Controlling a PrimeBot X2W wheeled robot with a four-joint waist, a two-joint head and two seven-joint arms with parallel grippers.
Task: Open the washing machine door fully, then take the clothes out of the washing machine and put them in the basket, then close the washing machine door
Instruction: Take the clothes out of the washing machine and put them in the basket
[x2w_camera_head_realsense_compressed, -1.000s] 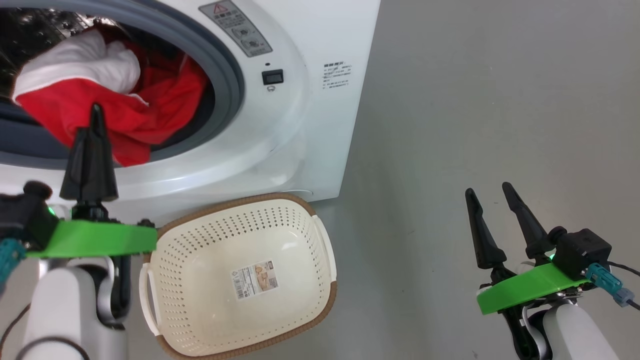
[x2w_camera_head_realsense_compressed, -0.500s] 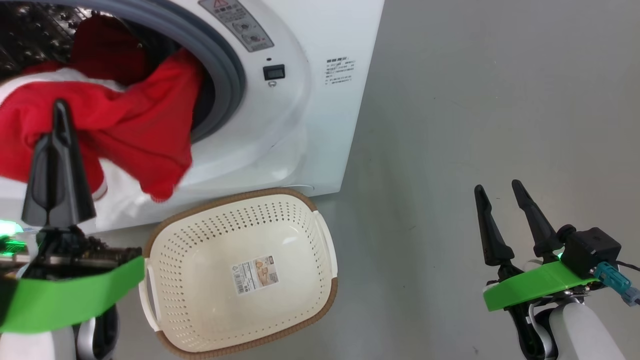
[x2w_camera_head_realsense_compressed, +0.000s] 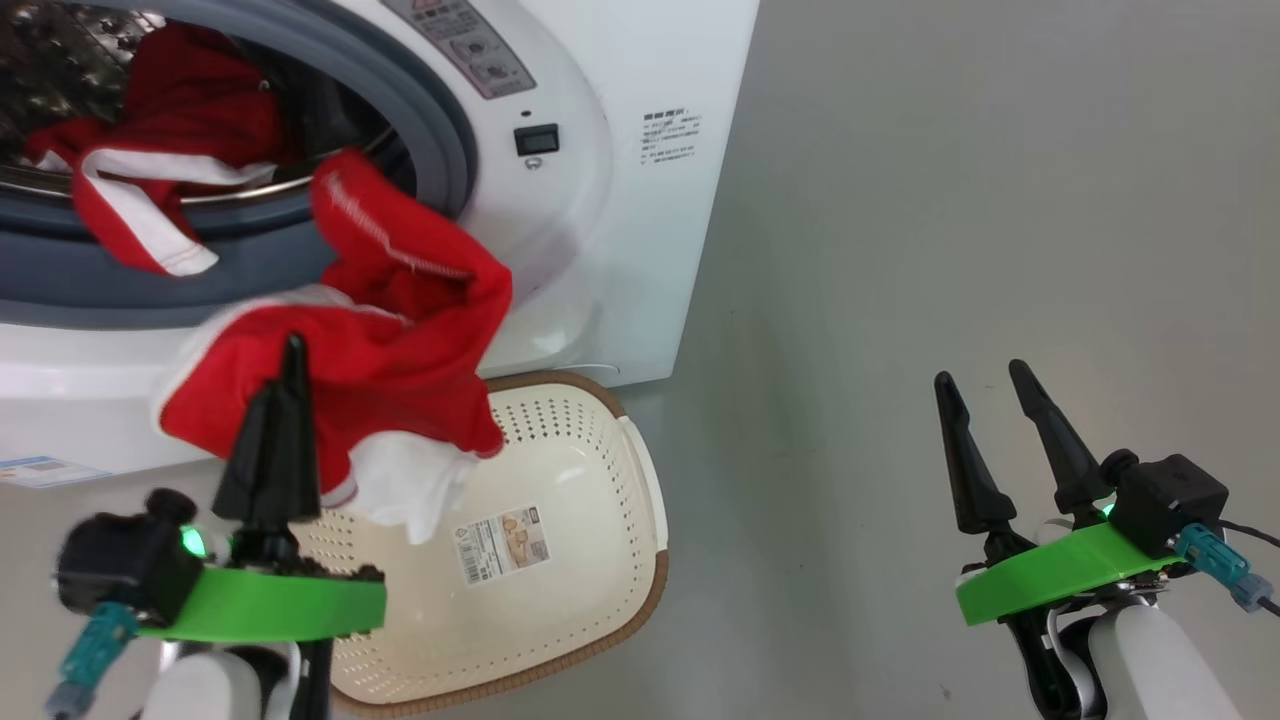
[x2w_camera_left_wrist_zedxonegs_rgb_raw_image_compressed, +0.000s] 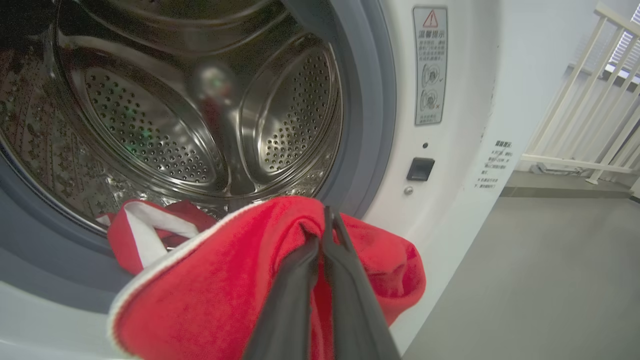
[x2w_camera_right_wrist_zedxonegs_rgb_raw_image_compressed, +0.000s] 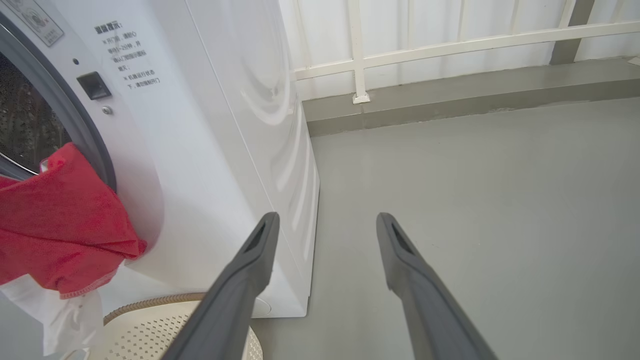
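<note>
Over the basket's (x2w_camera_head_realsense_compressed: 650, 560) 10 o'clock corner, the clothes (x2w_camera_head_realsense_compressed: 400, 360) hang from the left gripper (x2w_camera_head_realsense_compressed: 292, 350), clamped tight on them; a red tail lies on the washing machine (x2w_camera_head_realsense_compressed: 620, 250) gasket at 11 o'clock and could snag, pulling the drop wide. At 3 o'clock the right gripper (x2w_camera_head_realsense_compressed: 980, 376) stands spread, empty.

clothes (x2w_camera_head_realsense_compressed: 400, 340) hide basket (x2w_camera_head_realsense_compressed: 590, 480) left rim; washing machine (x2w_camera_head_realsense_compressed: 640, 250) cut off top, left; sticker (x2w_camera_head_realsense_compressed: 497, 545) print unreadable
</note>
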